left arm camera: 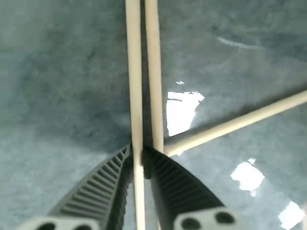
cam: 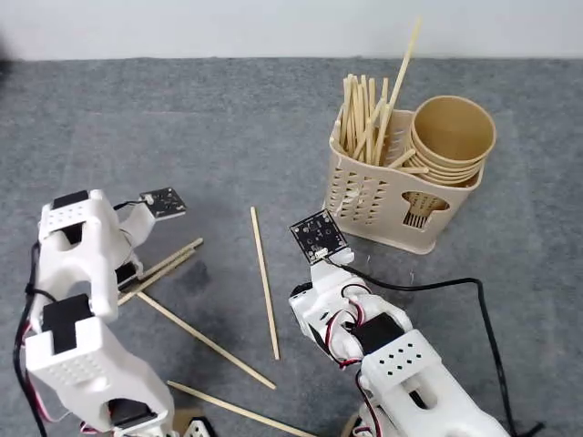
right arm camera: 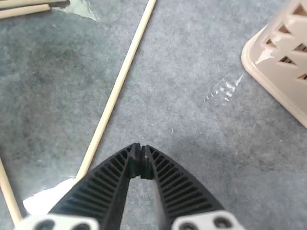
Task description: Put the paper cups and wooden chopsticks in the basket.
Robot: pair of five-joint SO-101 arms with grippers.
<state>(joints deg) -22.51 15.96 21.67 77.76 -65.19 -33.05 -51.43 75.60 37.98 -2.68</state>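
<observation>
Where the high view looks down, the basket [cam: 392, 196] stands toward the far right corner of the table [cam: 164, 118]. The paper cups [cam: 453, 137] are stacked inside it beside a bunch of chopsticks [cam: 364, 114]. A long stick [cam: 265, 282] lies loose in the middle of the table, and a pair [cam: 162, 267] lies near the left edge by the left arm [cam: 77, 264]. In the left wrist view, the left gripper [left arm camera: 137, 151] pinches one chopstick [left arm camera: 135, 86] of that pair. Its twin [left arm camera: 153, 72] lies just beside it, and a third stick [left arm camera: 240, 120] meets them at a slant. The twin could get dragged along and then fall. In the right wrist view, the right gripper [right arm camera: 140, 152] is pressed together on nothing, near the long stick [right arm camera: 117, 91] and the basket [right arm camera: 283, 57].
</observation>
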